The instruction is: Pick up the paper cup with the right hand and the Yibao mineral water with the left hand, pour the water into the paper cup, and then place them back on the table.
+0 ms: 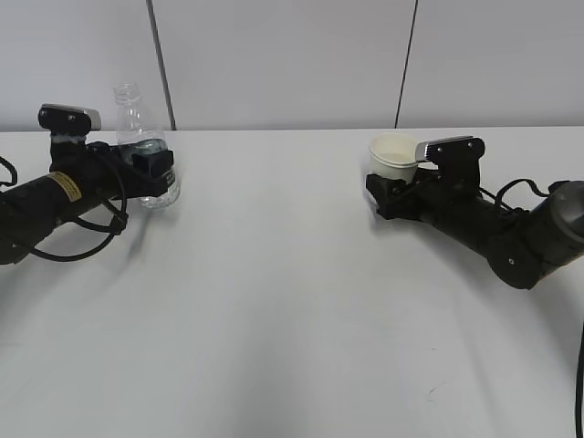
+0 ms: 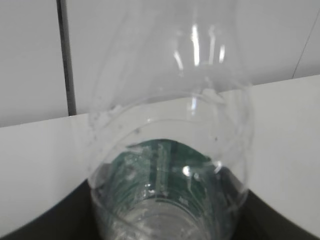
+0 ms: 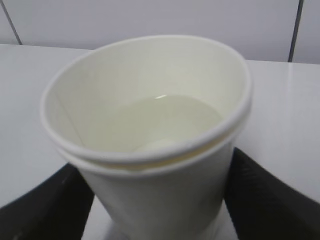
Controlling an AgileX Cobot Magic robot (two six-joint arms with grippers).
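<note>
bottle: the yibao mineral water stood upright, clamped in the left hand.
cup: the paper cup, water inside, upright at 12 o'clock of its wrist, gripped by the right hand.
release: both seemed low on the table.

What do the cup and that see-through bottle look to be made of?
The small cream-white cup looks like matte paper: rolled rim, opaque wall, possibly two nested. The small clear bottle with a green label seems thin glossy plastic, showing highlights and the wall behind through it.
</note>
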